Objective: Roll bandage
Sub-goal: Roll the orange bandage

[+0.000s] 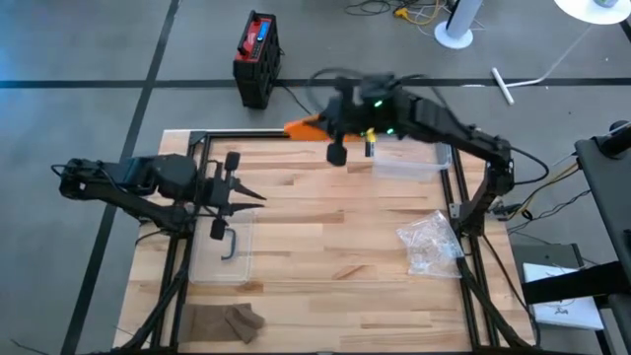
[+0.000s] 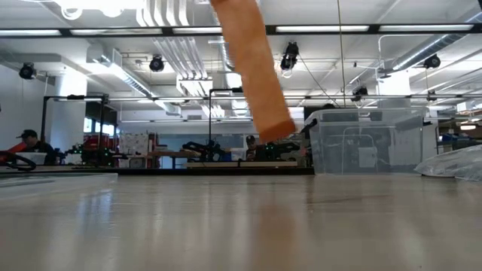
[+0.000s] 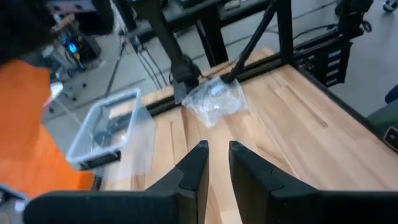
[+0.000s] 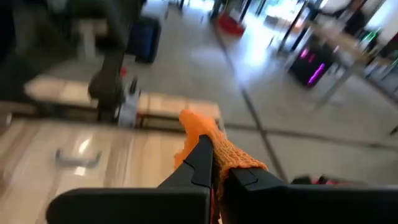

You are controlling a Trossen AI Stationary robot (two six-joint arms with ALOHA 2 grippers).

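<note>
1. The right gripper (image 4: 212,163) has its jaws clamped together on the orange bandage (image 4: 208,138). In its wrist view the fabric sits right between the tips and pokes out just ahead of them.
2. The bandage is up in the air, not on the worktop (image 1: 335,247). In the low view it hangs as a long strip (image 2: 252,71) from above the frame, slanting a little, with its free end clear of the surface.
3. So its long axis runs down and away from the right jaws, roughly vertical. Seen from above, only a bit of orange (image 1: 304,125) shows beside the right gripper (image 1: 337,153), out by the far edge of the worktop.
4. The left gripper (image 3: 214,167) holds nothing that I can see. Its jaws stand slightly apart with a narrow gap of bare wood showing between them.
5. From the left jaws the bandage lies well ahead and off to one side, a blurred orange mass at the edge of the left wrist view, nearer than a clear plastic box (image 3: 109,134).
6. My judgement: the right arm is far nearer, since it already grips one end. The left gripper (image 1: 225,192) would have to cross the worktop to reach the hanging end.
7. Farther off lie a crumpled clear bag (image 1: 431,244) and a brown cloth (image 1: 225,320) near the front edge.
</note>
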